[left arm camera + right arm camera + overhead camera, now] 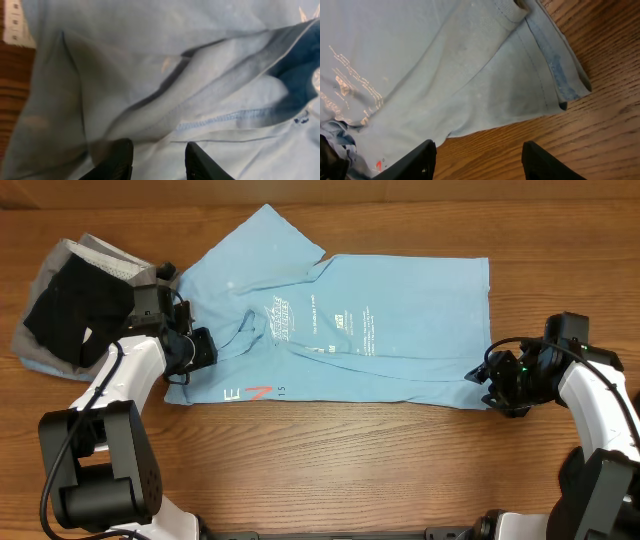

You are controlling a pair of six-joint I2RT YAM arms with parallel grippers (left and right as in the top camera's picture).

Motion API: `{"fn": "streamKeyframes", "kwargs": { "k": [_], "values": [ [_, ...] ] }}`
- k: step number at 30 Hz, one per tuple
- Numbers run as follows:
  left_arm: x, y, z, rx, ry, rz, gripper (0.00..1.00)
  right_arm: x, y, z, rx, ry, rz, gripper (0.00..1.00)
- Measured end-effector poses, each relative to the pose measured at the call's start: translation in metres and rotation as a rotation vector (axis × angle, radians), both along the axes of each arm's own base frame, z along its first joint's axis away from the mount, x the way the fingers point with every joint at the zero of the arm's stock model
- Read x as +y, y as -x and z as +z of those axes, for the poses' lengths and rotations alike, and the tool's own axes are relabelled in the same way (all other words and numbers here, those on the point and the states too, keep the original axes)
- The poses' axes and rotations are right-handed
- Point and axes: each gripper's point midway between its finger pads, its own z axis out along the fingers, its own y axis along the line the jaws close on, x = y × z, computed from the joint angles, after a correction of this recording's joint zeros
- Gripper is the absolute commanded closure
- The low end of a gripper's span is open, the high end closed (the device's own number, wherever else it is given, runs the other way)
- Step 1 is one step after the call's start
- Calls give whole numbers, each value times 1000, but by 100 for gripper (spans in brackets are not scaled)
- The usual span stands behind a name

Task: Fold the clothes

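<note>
The clothes are chiefly a light-blue T-shirt (400,330) lying spread across the table, with white lettering (320,320) and a red mark (258,392) facing up. One sleeve points to the back left. My left gripper (200,350) is at the shirt's left edge. In the left wrist view its jaws (157,160) stand apart over wrinkled blue cloth (150,75), gripping nothing that I can see. My right gripper (488,375) is at the shirt's near right corner, open (480,160) over bare wood just short of the hem (555,75).
A pile of black and grey garments (65,315) lies at the back left, beside the left arm. The wooden table (350,460) shows bare in front of the shirt and to its right.
</note>
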Motion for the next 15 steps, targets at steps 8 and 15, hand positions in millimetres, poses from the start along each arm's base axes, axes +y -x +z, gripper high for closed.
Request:
{"fn": "streamKeyframes", "kwargs": {
  "k": [8, 15],
  "values": [
    [-1, 11, -21, 82, 5, 3, 82, 0, 0, 0, -1, 0, 0, 41],
    [-1, 7, -23, 73, 11, -2, 96, 0, 0, 0, -1, 1, 0, 41]
  ]
}}
